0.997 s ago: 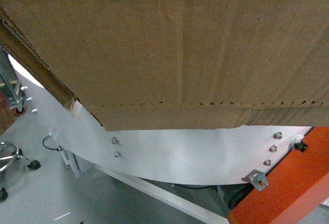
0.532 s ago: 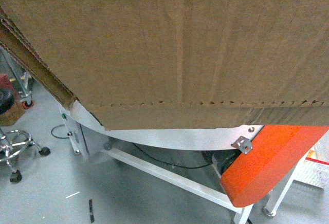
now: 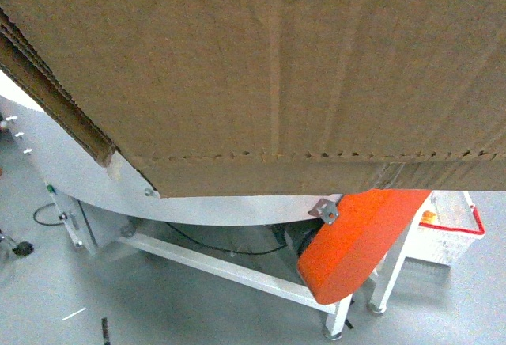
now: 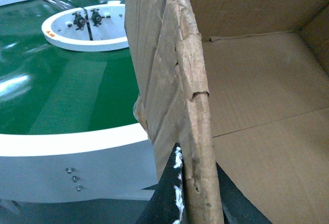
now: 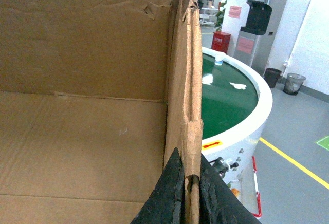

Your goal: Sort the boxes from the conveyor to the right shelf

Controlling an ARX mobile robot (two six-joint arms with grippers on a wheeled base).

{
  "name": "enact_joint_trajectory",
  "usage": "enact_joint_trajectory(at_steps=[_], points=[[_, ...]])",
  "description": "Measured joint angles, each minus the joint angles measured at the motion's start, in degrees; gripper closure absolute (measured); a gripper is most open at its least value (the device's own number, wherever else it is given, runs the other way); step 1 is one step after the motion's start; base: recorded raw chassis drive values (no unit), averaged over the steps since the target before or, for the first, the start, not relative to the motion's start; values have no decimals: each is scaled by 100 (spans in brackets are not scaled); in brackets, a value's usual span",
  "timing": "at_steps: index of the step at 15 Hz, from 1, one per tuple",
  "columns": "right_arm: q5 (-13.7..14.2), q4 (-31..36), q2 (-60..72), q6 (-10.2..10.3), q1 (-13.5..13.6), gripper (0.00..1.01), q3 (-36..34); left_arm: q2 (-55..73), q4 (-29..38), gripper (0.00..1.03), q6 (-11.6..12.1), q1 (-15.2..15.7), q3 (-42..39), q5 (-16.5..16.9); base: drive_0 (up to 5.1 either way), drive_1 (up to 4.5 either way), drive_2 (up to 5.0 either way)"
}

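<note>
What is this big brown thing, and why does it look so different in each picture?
It is one big cardboard box, held up by a robot with two arms. The robot has three cameras. One sits on its head and looks down: the box fills most of that picture, with the orange housing of a machine below. The other two cameras sit on the robot's wrists. Each shows black jaws pinching a torn wall of the box: the left gripper and the right gripper. You can see inside the box, and it looks empty. Beside it is a curved green belt that carries boxes around.
</note>
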Motion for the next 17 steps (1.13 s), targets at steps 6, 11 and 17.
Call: enact_joint_trajectory(at_steps=[6, 11, 17], points=[[0, 0, 0, 0, 0, 98, 0, 4, 0, 99, 0, 0, 0, 0, -151, -151, -151], [0, 0, 0, 0, 0, 98, 0, 4, 0, 99, 0, 0, 0, 0, -160, -160, -160], [0, 0, 0, 0, 0, 98, 0, 7, 2, 99, 0, 0, 0, 0, -158, -158, -158]])
